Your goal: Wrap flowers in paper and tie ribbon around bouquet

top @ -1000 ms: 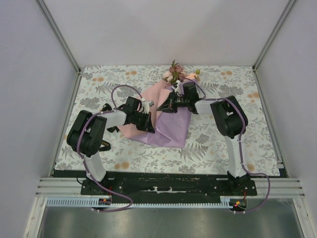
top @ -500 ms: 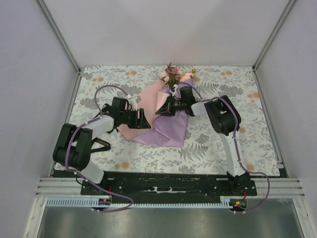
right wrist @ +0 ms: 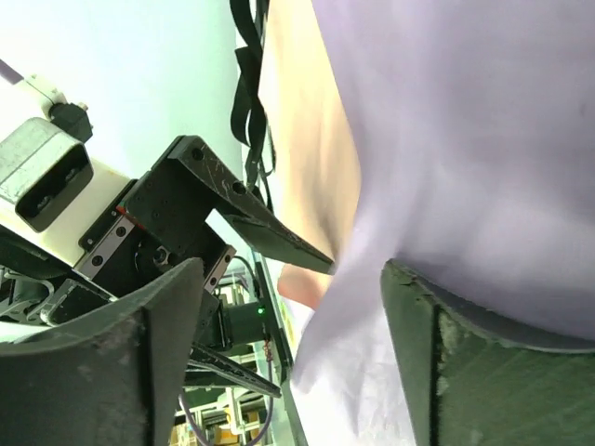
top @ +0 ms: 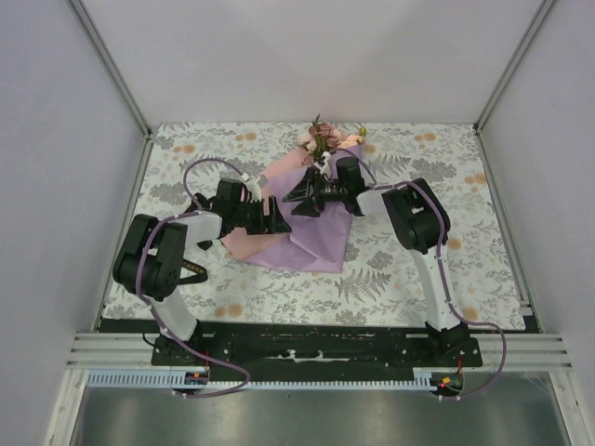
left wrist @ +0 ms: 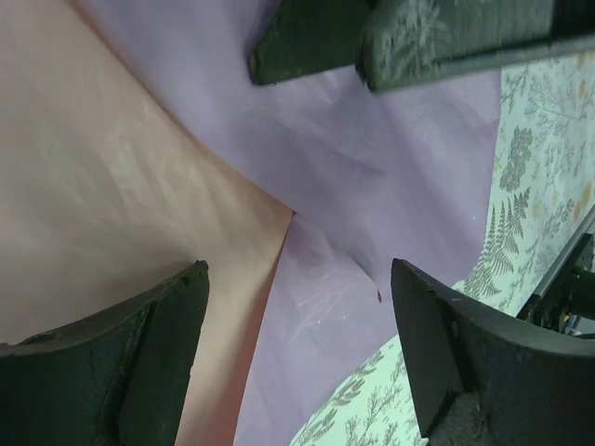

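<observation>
Holding nothing: my left hand (left wrist: 299, 283) and right hand (right wrist: 293, 279) gape over the paper (left wrist: 400, 177); I should pinch its pink flap low, rolling snugly.

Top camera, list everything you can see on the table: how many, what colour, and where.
flowers: one small bunch, pink and peach blooms, far middle, sticking out of the paper's far end
paper: one sheet, lilac with a pink face showing on its left side, mid-table, loosely folded
ribbon: one, black, beside the paper's pink edge, partly hidden by the left arm
tablecloth: one, pale with grey and orange floral print, covering the table
left arm, right arm: two, black and white, purple cables, near edge
left claw: open, over the paper
right claw: open, over the paper, facing the left
</observation>
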Available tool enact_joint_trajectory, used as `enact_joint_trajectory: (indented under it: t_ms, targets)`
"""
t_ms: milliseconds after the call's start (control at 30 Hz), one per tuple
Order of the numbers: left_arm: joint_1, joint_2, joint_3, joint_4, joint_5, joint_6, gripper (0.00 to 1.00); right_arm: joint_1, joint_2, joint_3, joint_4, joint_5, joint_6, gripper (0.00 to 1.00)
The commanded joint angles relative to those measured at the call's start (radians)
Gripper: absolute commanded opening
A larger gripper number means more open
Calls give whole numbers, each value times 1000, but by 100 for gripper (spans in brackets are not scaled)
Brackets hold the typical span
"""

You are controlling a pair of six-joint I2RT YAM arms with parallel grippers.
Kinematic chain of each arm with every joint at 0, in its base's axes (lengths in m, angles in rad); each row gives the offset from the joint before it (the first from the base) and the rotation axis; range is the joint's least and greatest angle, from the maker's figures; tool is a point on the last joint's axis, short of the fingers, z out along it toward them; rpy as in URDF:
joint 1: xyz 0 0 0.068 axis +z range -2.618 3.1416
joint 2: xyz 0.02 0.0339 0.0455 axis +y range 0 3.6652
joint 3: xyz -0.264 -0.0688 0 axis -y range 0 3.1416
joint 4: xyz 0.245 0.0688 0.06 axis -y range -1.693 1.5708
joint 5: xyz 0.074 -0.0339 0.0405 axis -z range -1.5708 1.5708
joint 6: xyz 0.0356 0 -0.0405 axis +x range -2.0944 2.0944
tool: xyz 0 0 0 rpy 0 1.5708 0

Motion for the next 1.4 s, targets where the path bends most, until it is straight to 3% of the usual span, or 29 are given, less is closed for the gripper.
enact_joint_trajectory:
  t_ms: [0, 133, 200, 367, 467, 600, 867, 967, 1200, 1367]
  targets:
    - [-16, 29, 60, 92, -5, -67, 86, 1, 28, -5, -50, 24, 22, 91]
    - [-19, 69, 71, 104, -33, -110, 82, 3, 26, -6, -46, 24, 24, 95]
    - [-16, 94, 83, 92, -69, -136, 71, 3, 20, -11, -44, 23, 19, 94]
    - [-16, 140, 95, 129, -45, -219, 34, 3, 9, -24, -52, 18, 4, 95]
    - [-14, 160, 84, 207, 21, -284, 23, 3, 0, -37, -50, 14, -4, 94]
    - [-7, 173, 83, 161, -13, -304, 2, 1, -63, -52, -58, -25, -37, 93]
    - [7, 209, 84, 88, -85, -291, 2, -22, -311, -127, -420, -40, -382, 92]
    - [13, 201, 49, 208, 8, -333, 4, -32, -324, -178, -457, -20, -418, 92]
    - [62, 126, -9, 330, 76, -397, 52, -34, -189, -126, -451, -9, -387, 87]
    - [68, 149, 44, 336, 70, -376, 66, -32, -153, -71, -428, -20, -366, 87]
